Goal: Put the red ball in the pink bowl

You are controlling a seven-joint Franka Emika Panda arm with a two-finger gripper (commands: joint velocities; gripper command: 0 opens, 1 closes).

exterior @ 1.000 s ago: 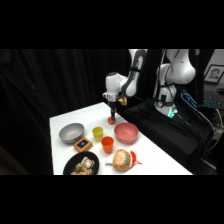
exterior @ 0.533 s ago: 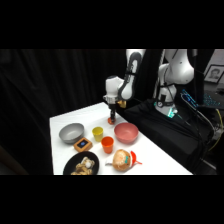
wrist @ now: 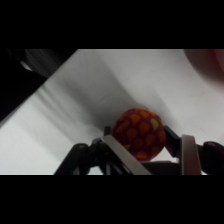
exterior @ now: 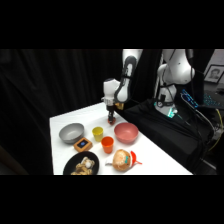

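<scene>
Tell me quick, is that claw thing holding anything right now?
Tool: not yet, still closing on the red ball, which sits between its two fingers above the white table.

Pincer now lowered to red ball (table's far edge).

From beside the table we look across and down, the arm's base at two o'clock, everything far off. From the wrist we look close past the gripper onto bare tabletop. Both views share the red ball between the fingers.
</scene>
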